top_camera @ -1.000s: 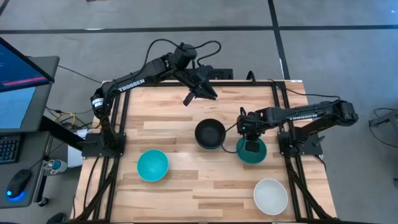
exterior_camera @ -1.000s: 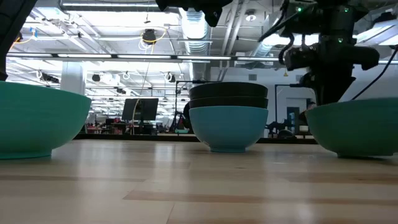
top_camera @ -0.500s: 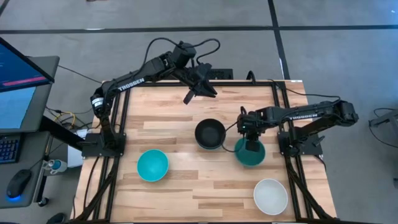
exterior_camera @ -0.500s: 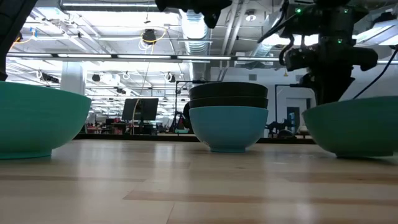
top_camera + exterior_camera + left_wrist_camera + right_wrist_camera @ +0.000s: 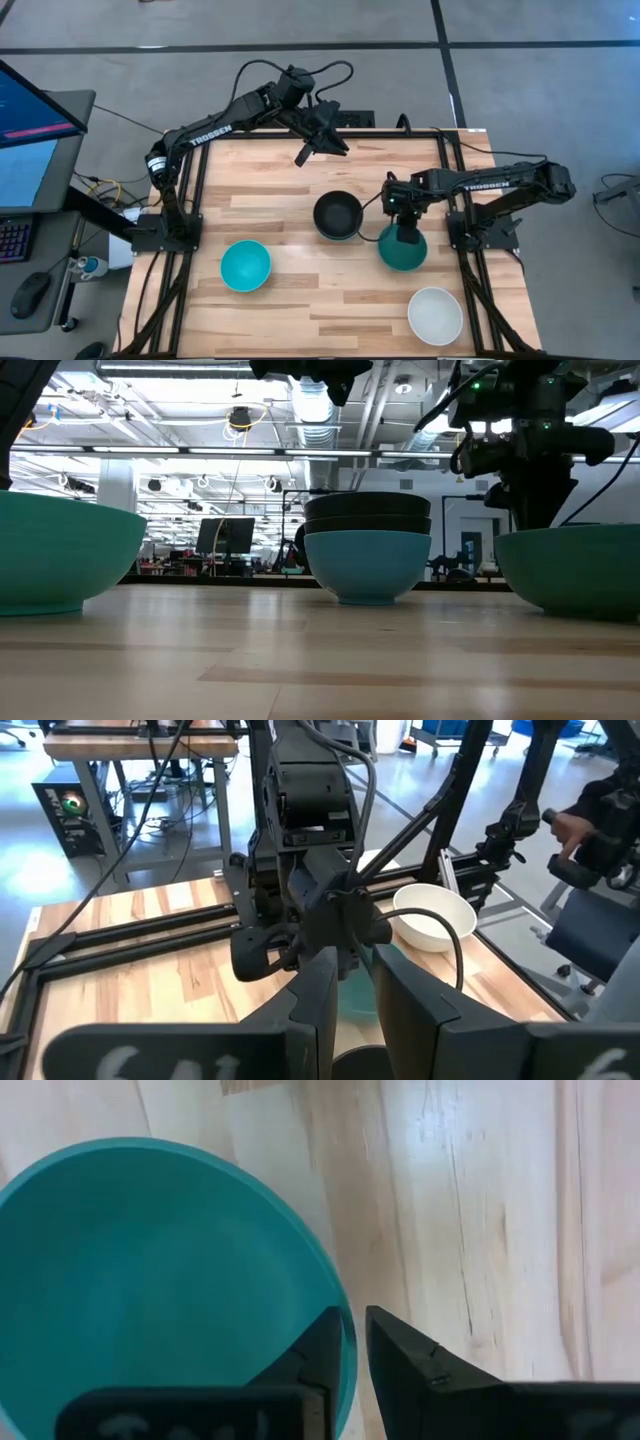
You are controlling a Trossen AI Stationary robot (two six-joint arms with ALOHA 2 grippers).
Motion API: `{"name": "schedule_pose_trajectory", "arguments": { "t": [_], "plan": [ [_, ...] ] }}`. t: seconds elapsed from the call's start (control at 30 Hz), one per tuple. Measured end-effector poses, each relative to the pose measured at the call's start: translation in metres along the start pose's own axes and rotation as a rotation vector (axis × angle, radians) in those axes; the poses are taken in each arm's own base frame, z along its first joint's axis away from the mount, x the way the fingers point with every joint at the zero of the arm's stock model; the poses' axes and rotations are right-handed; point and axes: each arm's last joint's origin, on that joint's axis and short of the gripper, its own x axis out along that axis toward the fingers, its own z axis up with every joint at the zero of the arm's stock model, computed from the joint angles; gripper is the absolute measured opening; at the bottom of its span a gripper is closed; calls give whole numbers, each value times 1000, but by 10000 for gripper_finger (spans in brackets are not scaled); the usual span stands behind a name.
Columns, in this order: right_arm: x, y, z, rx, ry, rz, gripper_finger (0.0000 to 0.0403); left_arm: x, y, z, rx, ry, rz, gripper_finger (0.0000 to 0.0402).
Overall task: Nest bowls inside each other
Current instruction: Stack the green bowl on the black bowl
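Note:
A stack of bowls [image 5: 338,215], black on top and sky-blue at the bottom [image 5: 366,565], stands mid-table. Just right of it is the dark teal-green bowl [image 5: 402,250], with my right gripper [image 5: 404,230] part open around its rim. The turquoise bowl [image 5: 245,265] rests on its base toward the near left. The white bowl [image 5: 435,314] sits near the right corner. My left gripper [image 5: 323,157] hovers open above the far edge, holding nothing. My right gripper straddles the teal-green bowl's rim [image 5: 347,1342] on its far side, one finger inside the bowl and one outside. The fingers come from above, pointing down. The bowl sits upright with its rim level [image 5: 570,532]; its base seems to rest on the table.
Black frame rails [image 5: 440,140] run along the far and side edges. Bare wood lies between the turquoise and white bowls. A person [image 5: 600,815] sits beyond the table's right side, and a monitor [image 5: 30,110] stands off the left.
My right gripper, its fingers astride the rim, has drawn the teal-green bowl a little toward the near edge. The bowl's rim was tilted in the low view and now lies level.

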Motion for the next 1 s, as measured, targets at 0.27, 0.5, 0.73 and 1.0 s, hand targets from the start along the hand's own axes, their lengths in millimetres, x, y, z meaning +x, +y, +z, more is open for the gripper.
{"name": "schedule_pose_trajectory", "arguments": {
  "t": [0.27,0.5,0.73,1.0],
  "plan": [
    [0,1,0,0,0,2,73,0,0,0,0,0,0,57],
    [0,1,0,0,0,4,73,0,0,0,1,-1,0,57],
    [0,5,6,-28,-59,-6,84,0,0,0,1,-1,0,57],
    [1,12,9,13,-96,-5,87,0,0,0,1,2,8,57]
  ]
}}
